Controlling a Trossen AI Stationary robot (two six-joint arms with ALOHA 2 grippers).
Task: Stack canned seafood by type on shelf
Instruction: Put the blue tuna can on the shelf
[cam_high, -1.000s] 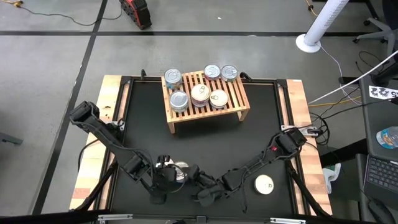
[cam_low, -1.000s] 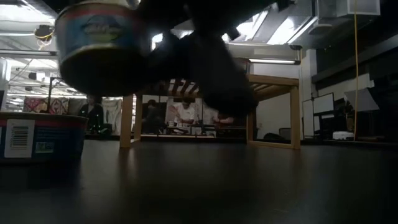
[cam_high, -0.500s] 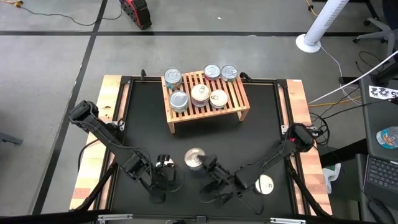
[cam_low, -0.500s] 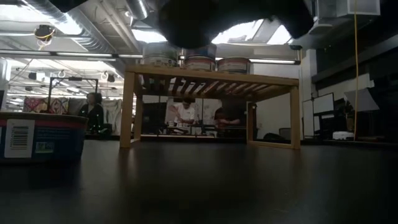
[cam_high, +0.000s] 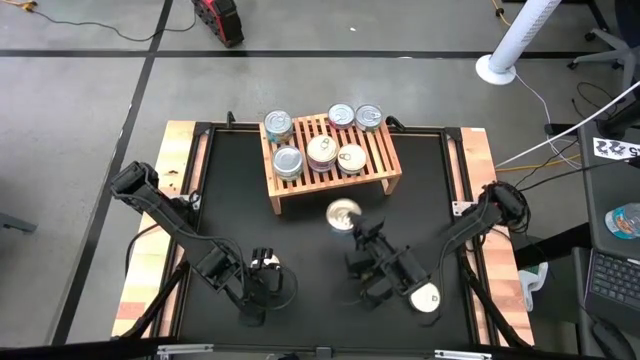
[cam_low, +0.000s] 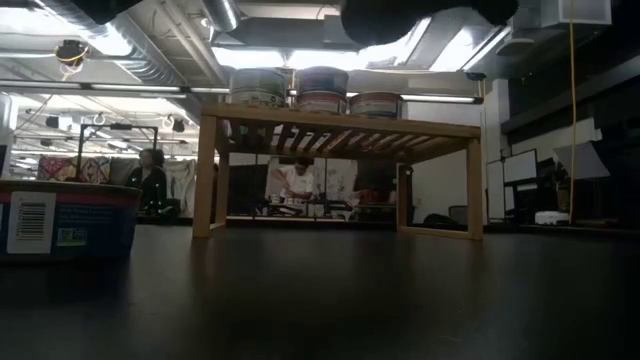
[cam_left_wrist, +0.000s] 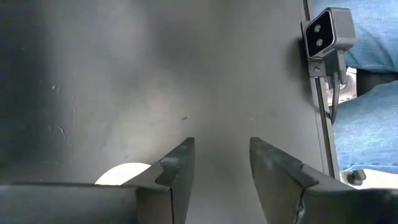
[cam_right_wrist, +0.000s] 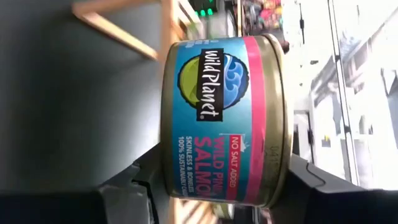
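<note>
My right gripper (cam_high: 356, 229) is shut on a tin (cam_high: 343, 215) with a silver lid and a blue and pink salmon label (cam_right_wrist: 217, 106). It carries the tin above the black tabletop, just short of the light-wood shelf's (cam_high: 383, 160) near edge. Several tins (cam_high: 322, 150) stand on the shelf's slatted top, in two rows. My left gripper (cam_high: 264, 273) hovers low over the table's near part, open and empty (cam_left_wrist: 221, 149). A white disc (cam_left_wrist: 124, 175) shows beside its finger. One more tin with a white lid (cam_high: 427, 297) stands on its base on the table, near the right rail. My right gripper is rolled onto its side and pinches the tin across its height at the rim nearest to it. One finger (cam_right_wrist: 298, 183) lies on the lid's edge (cam_right_wrist: 281, 163), the other (cam_right_wrist: 146, 177) under the base. It comes level from the near right. The tin sits upright, lifted clear.
A tin with a blue and red label (cam_low: 60, 220) stands close to the low camera, at that picture's left. Wooden rails (cam_high: 180, 200) bound the tabletop left and right. Bare black table lies between the shelf's legs (cam_low: 205, 180) and the near edge. People sit in the room beyond.
My right gripper has carried the tin from beside my left gripper at the near edge toward the far edge and to the right, up to the shelf's front. It has risen, and the tin has left the top of the low view.
</note>
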